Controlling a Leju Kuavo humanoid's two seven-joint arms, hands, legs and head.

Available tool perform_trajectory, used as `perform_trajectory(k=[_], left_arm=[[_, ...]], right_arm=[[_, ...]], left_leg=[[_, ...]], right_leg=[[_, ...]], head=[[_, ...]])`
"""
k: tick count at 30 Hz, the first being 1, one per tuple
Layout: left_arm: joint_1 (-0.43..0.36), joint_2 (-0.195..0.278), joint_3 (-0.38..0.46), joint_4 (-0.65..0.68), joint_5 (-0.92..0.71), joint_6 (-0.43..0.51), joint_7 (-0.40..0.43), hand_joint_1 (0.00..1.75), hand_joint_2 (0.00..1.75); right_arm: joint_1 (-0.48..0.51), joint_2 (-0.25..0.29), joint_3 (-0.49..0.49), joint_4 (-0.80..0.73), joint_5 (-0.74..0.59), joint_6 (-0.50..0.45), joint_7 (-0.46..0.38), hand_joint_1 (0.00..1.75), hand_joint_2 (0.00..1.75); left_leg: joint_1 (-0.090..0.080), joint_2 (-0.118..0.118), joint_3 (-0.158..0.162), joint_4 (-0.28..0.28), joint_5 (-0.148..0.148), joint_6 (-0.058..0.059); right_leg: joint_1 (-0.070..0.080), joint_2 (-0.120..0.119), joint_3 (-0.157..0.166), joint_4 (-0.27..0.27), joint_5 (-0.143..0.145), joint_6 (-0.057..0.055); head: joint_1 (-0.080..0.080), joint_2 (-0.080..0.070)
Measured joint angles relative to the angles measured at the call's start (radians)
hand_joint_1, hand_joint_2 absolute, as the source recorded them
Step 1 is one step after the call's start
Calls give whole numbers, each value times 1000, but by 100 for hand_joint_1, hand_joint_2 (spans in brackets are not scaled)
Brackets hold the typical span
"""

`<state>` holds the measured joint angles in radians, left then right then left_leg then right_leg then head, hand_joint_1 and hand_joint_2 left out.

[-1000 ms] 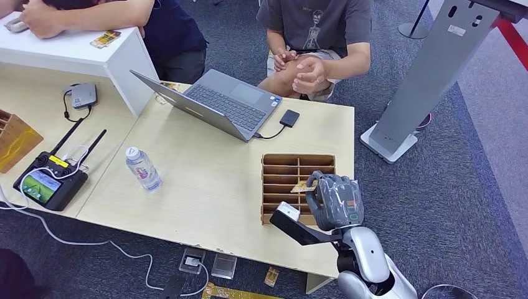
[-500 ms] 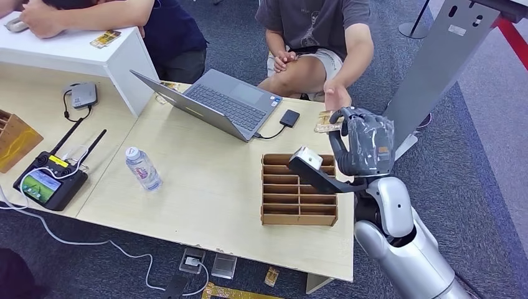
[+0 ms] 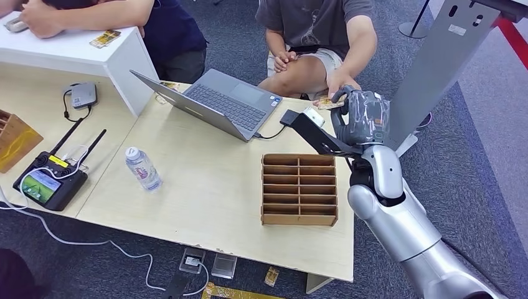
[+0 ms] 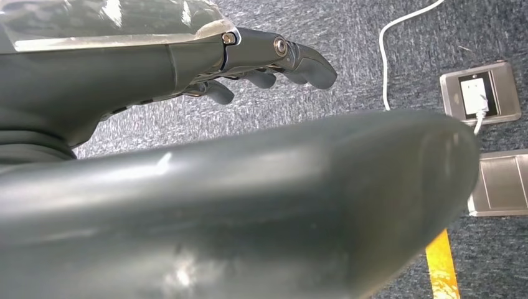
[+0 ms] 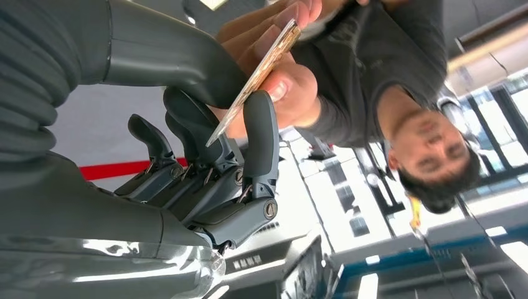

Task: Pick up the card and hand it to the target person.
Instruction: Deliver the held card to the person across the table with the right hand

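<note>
My right hand sits right of centre in the upper half of the head view, and I see it pinching one card between thumb and a finger. The person's hand meets the card from above; in the right wrist view their fingers lie on both faces of the card, which shows there edge-on, so I can't read its print. My left hand hangs over grey carpet, fingers loosely apart with nothing in them; its thumb fills most of that picture and blurs out.

Counting outward: one slotted wooden rack at lower centre on the bench, its near slots looking bare. One open laptop at upper centre, one small black box cabled to it. One water bottle left of centre. One controller with two antennas at the left edge. Two people at the top, both cut off by the frame. One more wooden box is clipped at the far left. One small card lies on the white block at upper left.
</note>
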<state>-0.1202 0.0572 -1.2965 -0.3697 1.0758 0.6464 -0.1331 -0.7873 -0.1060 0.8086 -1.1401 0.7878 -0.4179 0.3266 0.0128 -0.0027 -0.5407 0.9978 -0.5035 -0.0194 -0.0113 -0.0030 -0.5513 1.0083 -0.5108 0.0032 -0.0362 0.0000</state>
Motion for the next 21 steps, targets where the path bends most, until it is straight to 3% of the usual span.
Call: perform_trajectory(k=[1, 4, 5, 13, 21], left_arm=[[0, 0, 0, 1, 0, 0, 0, 0, 0], [-1, 0, 0, 1, 0, 1, 0, 0, 0], [-1, 0, 1, 1, 0, 2, 0, 0, 0], [-1, 0, 1, 2, 1, 6, 2, 0, 0], [0, 0, 1, 5, 2, 12, 8, 0, 0]], right_arm=[[-9, 8, 3, 27, -10, 6, -4, 120, 175], [-31, 32, 11, 96, -20, 12, -9, 16, 175], [-38, 40, 14, 121, -20, 12, -9, 3, 175], [-63, 86, 37, 249, -21, 0, -22, 0, 175], [-63, 100, 53, 278, -29, -62, -15, 0, 175]], left_leg=[[0, 0, 0, 0, 0, 0], [0, 0, 0, 0, 0, 0], [0, 0, 0, 0, 0, 0], [0, 0, 0, 0, 1, 0], [0, 0, 0, 0, 1, 0]], right_leg=[[0, 0, 0, 0, 0, 0], [0, 0, 0, 0, 0, 0], [0, 0, 0, 0, 0, 0], [0, 0, 0, 0, 0, 0], [0, 0, 0, 0, 0, 0]], head=[[0, 0], [0, 0], [0, 0], [0, 0], [0, 0]])
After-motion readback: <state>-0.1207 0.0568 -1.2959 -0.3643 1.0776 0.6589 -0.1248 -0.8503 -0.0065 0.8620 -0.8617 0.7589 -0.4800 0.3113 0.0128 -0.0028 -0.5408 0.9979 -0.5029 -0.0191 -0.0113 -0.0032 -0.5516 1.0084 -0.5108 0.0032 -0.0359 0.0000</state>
